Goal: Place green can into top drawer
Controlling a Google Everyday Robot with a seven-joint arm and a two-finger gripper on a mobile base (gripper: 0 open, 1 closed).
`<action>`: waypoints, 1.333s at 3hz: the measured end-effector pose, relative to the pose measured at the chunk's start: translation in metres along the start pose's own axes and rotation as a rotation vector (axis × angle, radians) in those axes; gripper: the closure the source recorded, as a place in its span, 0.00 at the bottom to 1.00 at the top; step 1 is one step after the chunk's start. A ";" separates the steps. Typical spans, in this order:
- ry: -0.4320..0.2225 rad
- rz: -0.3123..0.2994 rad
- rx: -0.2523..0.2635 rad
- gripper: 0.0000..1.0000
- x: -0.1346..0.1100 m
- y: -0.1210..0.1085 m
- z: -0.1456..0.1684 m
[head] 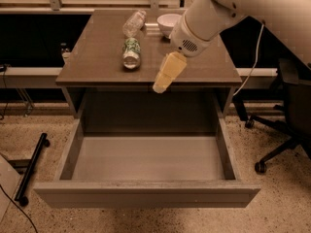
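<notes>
The green can (130, 53) lies on its side on the brown cabinet top (97, 57), its silver end facing me. The top drawer (146, 191) is pulled wide open below, and nothing shows inside it. My gripper (165, 75) hangs from the white arm over the cabinet's front edge, right of the can and apart from it, holding nothing.
A clear plastic bottle (134, 22) lies behind the can. A white bowl (169, 23) stands at the back of the cabinet top. An office chair (286, 110) stands at the right. A black bar (31, 166) lies on the floor at the left.
</notes>
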State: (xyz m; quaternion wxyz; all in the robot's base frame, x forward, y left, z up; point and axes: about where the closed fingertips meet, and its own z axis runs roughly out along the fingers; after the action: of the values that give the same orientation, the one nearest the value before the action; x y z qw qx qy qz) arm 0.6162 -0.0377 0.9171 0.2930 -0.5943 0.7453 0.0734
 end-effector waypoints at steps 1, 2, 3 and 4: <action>0.000 0.000 0.000 0.00 0.000 0.000 0.000; -0.035 0.024 0.026 0.00 -0.008 -0.006 0.009; -0.113 0.055 0.068 0.00 -0.028 -0.021 0.037; -0.148 0.075 0.070 0.00 -0.045 -0.037 0.071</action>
State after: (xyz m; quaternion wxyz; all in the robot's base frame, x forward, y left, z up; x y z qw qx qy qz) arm 0.6808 0.0221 0.8913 0.3652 -0.5482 0.7454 0.1020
